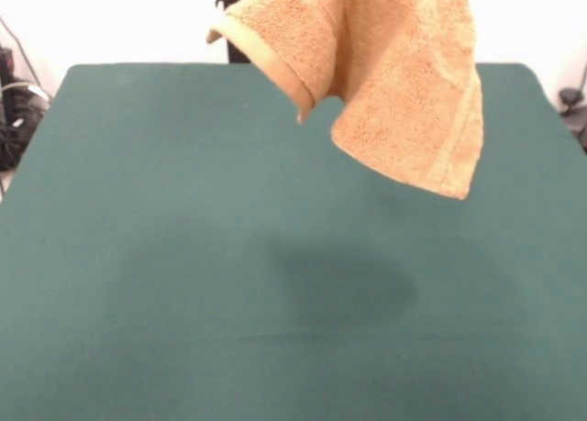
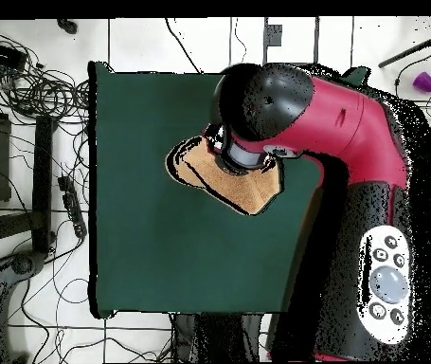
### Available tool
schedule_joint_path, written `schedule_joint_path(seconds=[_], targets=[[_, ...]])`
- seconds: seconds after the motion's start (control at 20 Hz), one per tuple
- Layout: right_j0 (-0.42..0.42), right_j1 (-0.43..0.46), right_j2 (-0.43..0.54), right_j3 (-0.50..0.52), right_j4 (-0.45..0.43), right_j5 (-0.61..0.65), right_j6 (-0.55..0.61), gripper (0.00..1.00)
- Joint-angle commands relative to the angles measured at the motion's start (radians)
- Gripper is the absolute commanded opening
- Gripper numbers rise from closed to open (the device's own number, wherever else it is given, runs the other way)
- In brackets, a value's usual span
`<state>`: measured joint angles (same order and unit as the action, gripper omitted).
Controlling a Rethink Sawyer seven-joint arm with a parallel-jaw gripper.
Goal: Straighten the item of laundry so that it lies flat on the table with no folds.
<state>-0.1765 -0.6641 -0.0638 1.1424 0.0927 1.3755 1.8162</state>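
Towel (image 1: 404,91) hangs bunched above bare table (image 1: 183,256), under arm (image 2: 323,118).

Two fixed cams: one low across the table, one straight down.

Front view sits close at one edge of the table (image 1: 183,283), looks along the green top toward a white wall, slightly downward; the felt fills most of the picture and the towel (image 1: 404,82) hangs in at top. Overhead view is high and far, showing the whole table (image 2: 162,256), the floor with cables around it, and the arm (image 2: 332,123) from above. Both share the tabletop and towel (image 2: 228,180); overhead is turned the same way.
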Motion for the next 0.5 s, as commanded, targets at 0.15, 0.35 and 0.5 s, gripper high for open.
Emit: schedule_joint_path(seconds=[0.15, 0.35, 0.5], targets=[[-0.010, 0.007, 0.054, -0.069, -0.155, 0.260, -0.110, 0.00], [-0.035, 0.017, 0.102, -0.057, -0.144, 0.187, -0.124, 0.00], [-0.052, 0.020, 0.139, -0.029, -0.071, 0.144, -0.069, 0.00]])
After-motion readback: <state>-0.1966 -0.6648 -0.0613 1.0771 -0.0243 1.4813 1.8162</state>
